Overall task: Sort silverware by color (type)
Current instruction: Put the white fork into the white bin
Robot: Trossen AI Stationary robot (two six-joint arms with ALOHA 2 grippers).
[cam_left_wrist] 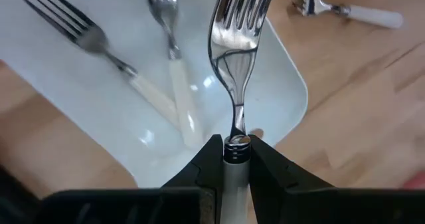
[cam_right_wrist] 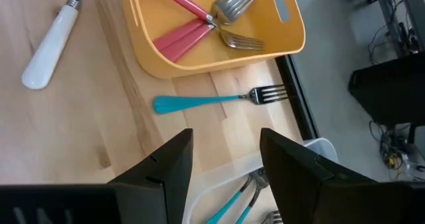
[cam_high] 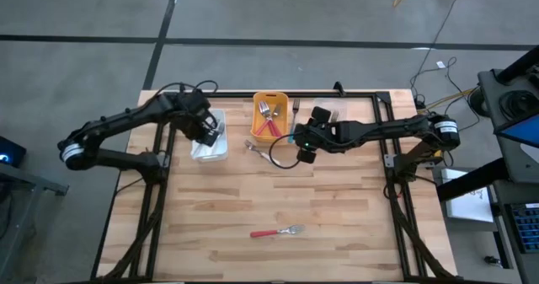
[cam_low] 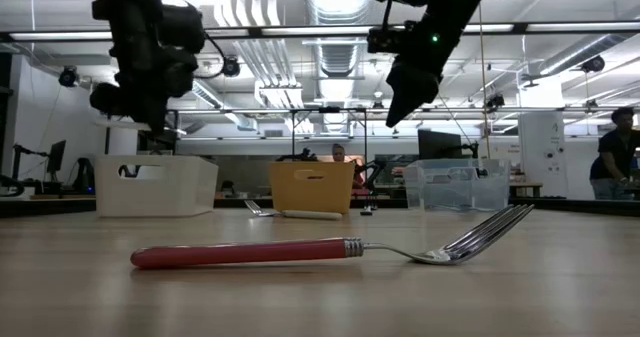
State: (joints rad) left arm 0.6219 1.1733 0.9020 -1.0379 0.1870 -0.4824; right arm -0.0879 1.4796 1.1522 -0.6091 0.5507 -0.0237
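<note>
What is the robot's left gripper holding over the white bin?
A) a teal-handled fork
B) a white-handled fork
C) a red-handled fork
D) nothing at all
B: the left gripper is shut on the white handle of a white-handled fork, with its tines hanging over the white bin, where two more white-handled forks lie.

White bin [cam_high: 210,148], orange bin [cam_high: 271,99] and clear bin [cam_low: 457,185] sit on the wooden table [cam_high: 337,225].

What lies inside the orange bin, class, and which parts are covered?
The orange bin holds red-handled forks, at least three, heads overlapping. Its near wall hides the handle ends, so any smaller piece beneath them cannot be seen.
</note>
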